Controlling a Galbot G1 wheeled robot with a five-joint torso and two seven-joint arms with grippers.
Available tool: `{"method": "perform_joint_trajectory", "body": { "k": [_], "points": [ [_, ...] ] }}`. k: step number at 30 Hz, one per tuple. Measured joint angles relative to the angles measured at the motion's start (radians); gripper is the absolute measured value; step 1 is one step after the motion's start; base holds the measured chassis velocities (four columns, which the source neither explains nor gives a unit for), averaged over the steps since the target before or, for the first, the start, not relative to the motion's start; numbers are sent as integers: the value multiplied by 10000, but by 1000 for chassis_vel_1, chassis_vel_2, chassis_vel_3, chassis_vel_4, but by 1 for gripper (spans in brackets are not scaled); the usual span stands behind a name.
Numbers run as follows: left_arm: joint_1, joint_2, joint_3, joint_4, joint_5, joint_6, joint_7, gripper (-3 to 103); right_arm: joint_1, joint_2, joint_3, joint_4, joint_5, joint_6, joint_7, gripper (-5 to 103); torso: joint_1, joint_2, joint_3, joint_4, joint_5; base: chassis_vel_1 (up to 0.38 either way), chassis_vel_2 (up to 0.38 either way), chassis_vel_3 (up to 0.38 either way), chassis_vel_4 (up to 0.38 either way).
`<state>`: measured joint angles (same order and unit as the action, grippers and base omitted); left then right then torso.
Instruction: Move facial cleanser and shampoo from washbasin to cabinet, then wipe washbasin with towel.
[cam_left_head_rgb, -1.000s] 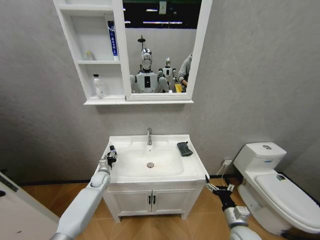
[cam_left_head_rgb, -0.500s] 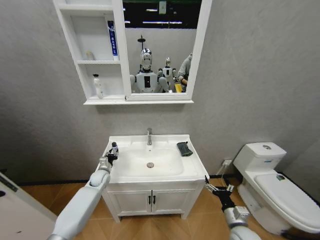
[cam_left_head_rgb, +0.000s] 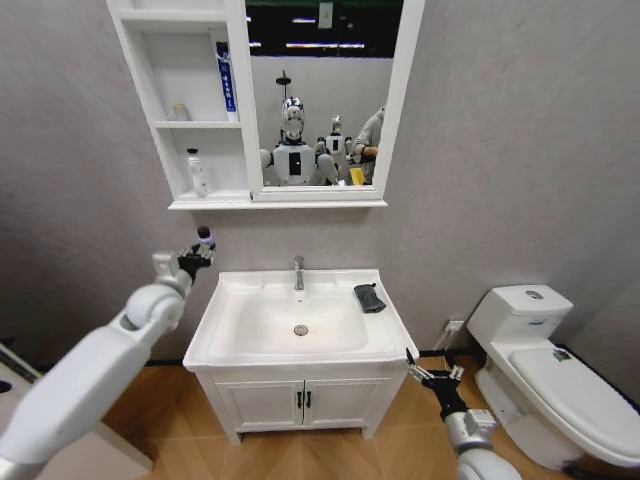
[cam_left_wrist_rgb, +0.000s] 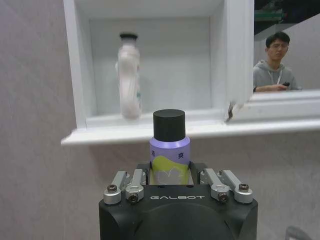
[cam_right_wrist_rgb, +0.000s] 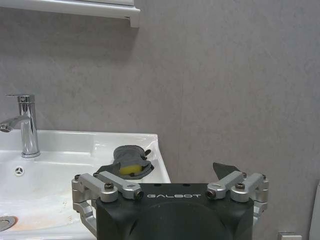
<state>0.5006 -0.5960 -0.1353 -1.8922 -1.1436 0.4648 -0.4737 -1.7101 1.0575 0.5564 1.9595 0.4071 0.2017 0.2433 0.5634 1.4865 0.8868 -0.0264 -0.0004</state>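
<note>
The left gripper (cam_left_head_rgb: 196, 252) hangs below and to the left of the cabinet (cam_left_head_rgb: 237, 110), under the outer end of its bottom ledge, and carries a small bottle (cam_left_head_rgb: 204, 238) with a purple body and a black cap. The bottle stands upright, cap up. In the left wrist view the bottle (cam_left_wrist_rgb: 168, 150) sits low between the jaws, which are closed narrowly around its lower body, and most of its label and the cap stand clear above them.

The main risk, as I judge it, is the ledge. The bottle's cap is lower than the bottom niche floor, so a straight push toward the cabinet would drive the cap or the gripper body into the ledge front and could twist the bottle out of a grip that holds only its base. A second risk is the white bottle (cam_left_wrist_rgb: 128, 76) already standing in that bottom niche: the free room is beside it, toward the mirror side, and a wide entry could knock it over.

The right gripper (cam_left_head_rgb: 432, 378) waits low, off the front right corner of the washbasin (cam_left_head_rgb: 380, 345), its fingers spread wide and holding nothing. The towel (cam_left_head_rgb: 369, 297) lies on the washbasin's right rear corner, just beside the bowl, well apart from both grippers.
</note>
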Motion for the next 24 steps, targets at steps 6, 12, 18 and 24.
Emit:
{"method": "perform_joint_trajectory", "body": {
  "k": [6,12,18,24],
  "points": [
    [-3732,676,1702,573,-1753,1405,-171,42,66,32,-8,87,-39,-26,-12,100,0,0,0,1,1,0,0,0,0],
    [-6413,328,3489,1823,-2213,2328,-9,42,117,-10,18,165,-18,-40,-16,100,0,0,0,1,7,0,0,0,0],
    [-7895,-430,5008,2697,-3073,2782,-339,42,124,-65,139,177,61,-38,-33,100,2,0,1,-2,5,0,0,0,0],
    [-8375,-971,5579,3372,-2981,2772,-350,42,193,-38,138,117,85,-12,-61,100,2,0,1,1,3,0,0,0,0]
  ]
}}
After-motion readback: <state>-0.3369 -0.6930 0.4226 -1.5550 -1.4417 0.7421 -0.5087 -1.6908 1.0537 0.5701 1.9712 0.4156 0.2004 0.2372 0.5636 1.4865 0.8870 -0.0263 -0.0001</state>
